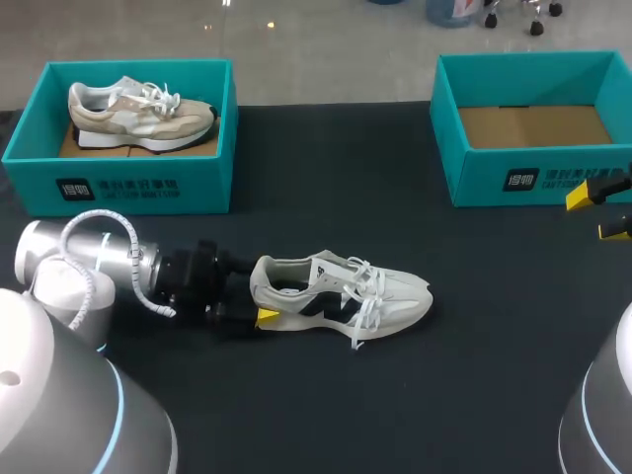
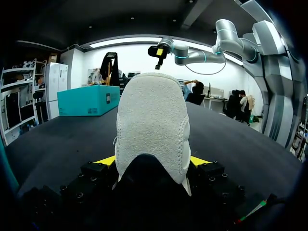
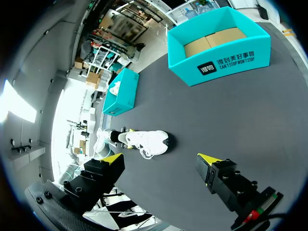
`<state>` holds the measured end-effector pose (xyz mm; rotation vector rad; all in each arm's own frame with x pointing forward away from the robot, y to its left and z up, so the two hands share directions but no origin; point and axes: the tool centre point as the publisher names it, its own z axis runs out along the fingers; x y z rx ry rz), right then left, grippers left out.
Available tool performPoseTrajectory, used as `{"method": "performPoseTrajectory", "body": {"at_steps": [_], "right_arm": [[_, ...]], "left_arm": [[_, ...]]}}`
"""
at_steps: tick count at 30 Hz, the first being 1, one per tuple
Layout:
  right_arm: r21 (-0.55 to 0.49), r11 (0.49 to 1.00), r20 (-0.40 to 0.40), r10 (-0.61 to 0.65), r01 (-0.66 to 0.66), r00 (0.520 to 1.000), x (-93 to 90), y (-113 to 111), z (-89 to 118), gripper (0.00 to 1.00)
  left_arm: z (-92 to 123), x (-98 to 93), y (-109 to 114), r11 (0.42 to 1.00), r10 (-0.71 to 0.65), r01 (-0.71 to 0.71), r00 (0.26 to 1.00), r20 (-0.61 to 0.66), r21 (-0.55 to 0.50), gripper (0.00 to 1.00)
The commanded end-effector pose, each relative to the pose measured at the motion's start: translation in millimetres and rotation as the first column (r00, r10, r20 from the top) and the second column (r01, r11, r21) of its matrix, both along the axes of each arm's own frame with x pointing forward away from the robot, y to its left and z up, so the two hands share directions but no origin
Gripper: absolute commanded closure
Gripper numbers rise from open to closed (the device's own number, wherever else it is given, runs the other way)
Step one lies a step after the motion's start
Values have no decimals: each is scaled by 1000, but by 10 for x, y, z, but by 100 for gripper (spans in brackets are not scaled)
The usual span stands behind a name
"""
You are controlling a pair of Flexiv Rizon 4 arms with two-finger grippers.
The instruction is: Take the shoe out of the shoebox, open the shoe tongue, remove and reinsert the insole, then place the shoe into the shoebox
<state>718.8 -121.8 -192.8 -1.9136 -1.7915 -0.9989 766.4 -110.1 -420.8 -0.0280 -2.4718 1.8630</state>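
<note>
Lower centre, the left jaws clamp the heel of the shoe (image 1: 341, 293), lying on the counter (image 1: 296, 415) (already unboxed). At the right edge, the right jaws hang released. Tongue, insole and return to the upper-right shoebox (image 1: 494, 178) seemingly remain.

Black table (image 1: 326, 178) — left box (image 1: 128, 186) and right box (image 1: 513, 180), both teal, at far side; white shoe (image 1: 341, 291) upright, nearer, middle-left.

Left arm (image 1: 99, 259) silver-white; coiled white cable (image 1: 96, 213); left gripper (image 2: 153, 160) black, screws, yellow tips; right gripper (image 3: 158, 155) alike
</note>
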Motion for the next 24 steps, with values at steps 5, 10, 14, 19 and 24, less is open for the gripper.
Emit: {"method": "performPoseTrajectory", "body": {"at_steps": [5,10,14,19,24], "right_arm": [[-2,1000,-1,-1,1,1000,-4,4,-1,0],[-103,993,3,-64,64,998,25,359,-92,0],[-171,976,38,-132,137,991,78,659,-121,0],[-206,964,70,-156,167,985,90,1088,-231,0],[-237,959,41,-148,154,988,77,1446,-346,0]], "left_arm": [[-27,2,-4,1000,0,0,1000,0,0,100],[-27,2,-4,1000,0,0,1000,0,0,100],[-27,2,-4,1000,0,0,1000,0,0,100],[-27,2,-4,1000,0,0,1000,0,0,100],[-27,2,-4,1000,0,0,1000,0,0,100]]}}
